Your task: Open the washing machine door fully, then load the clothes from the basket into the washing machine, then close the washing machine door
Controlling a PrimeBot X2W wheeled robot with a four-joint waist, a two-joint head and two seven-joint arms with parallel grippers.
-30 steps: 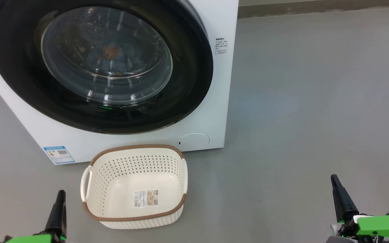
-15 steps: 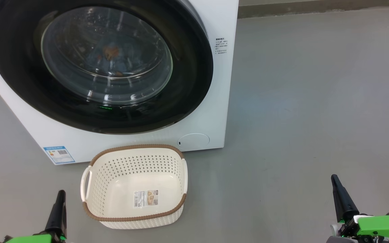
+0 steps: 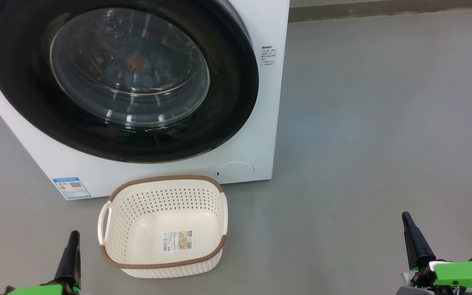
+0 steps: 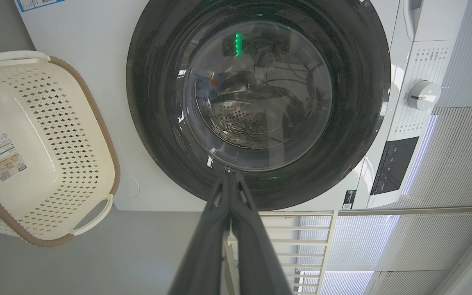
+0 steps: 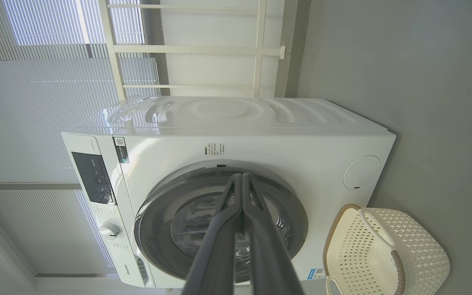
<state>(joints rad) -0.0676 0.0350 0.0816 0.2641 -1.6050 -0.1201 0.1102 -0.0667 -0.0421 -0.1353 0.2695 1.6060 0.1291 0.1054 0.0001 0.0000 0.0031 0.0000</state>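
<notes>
Head view first: I've got the big white front-loading washing machine [image 3: 271, 102] up top, and its round door [image 3: 228, 82], with the wide glossy black rim and bulging glass bowl, sits shut flat against the front. Through the glass I can make out the clothes [image 3: 135, 71], light blue fabric with an orange figure, lying inside the drum. On the grey floor [image 3: 363, 123] just in front of the machine stands the small cream-white perforated plastic basket [image 3: 166, 179] with its brown woven-look rim, upright, its floor bare around a label sticker [image 3: 177, 240]. My left gripper [image 3: 73, 239] pokes up at the lower left, just beside the basket's handle but not touching it, fingers pressed together on nothing. My right gripper [image 3: 408, 223] is at the lower right, well apart from everything, clenched on nothing too.

Left wrist view: the left gripper [image 4: 231, 178] shows both dark fingers meeting at the tip, aimed at the door [image 4: 158, 102] without touching it. The steel drum [image 4: 240, 123] shows behind the glass. The basket [image 4: 96, 119] lies off to one side, beside the washing machine [image 4: 88, 41], and a white dial [image 4: 423, 94] sits on the control panel.

Right wrist view: the right gripper [image 5: 242, 176] has its fingers closed tip to tip, nothing between them, pointing at the washing machine [image 5: 301, 135] from a distance. The door [image 5: 154, 213] is flush in the front, and the basket [image 5: 404, 246] stands near the round filter cap [image 5: 362, 172].
</notes>
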